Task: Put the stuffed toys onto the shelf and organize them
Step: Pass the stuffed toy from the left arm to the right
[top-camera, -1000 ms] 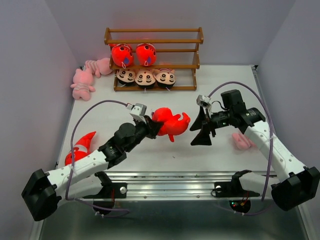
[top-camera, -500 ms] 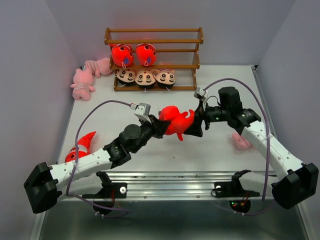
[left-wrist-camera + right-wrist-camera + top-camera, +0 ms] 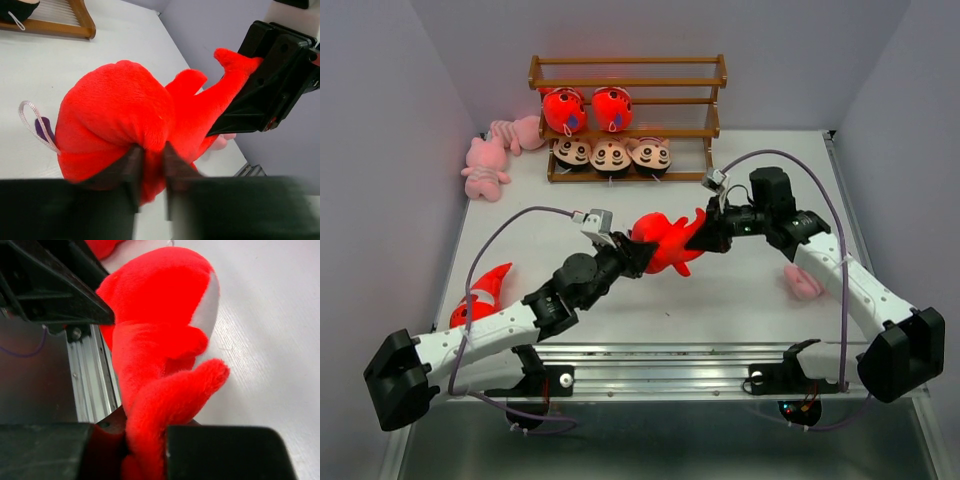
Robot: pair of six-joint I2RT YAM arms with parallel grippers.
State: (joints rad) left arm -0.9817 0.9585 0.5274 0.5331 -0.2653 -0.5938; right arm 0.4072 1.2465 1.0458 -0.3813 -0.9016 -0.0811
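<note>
Right gripper (image 3: 702, 233) snaps from wide to pinched, red fish (image 3: 662, 242) tail between its jaws | left gripper (image 3: 636, 252) jaws opening to release body | risk: tug-of-war, tail slips.

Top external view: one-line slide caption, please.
Left gripper releases and right gripper clamps one red fish before the partly filled shelf.

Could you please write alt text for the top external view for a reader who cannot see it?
One red fish toy is held over the table, left fingers on its body, right fingers on its tail. Behind, the shelf holds two fish and three boy dolls; pink toys lie beside it.
</note>
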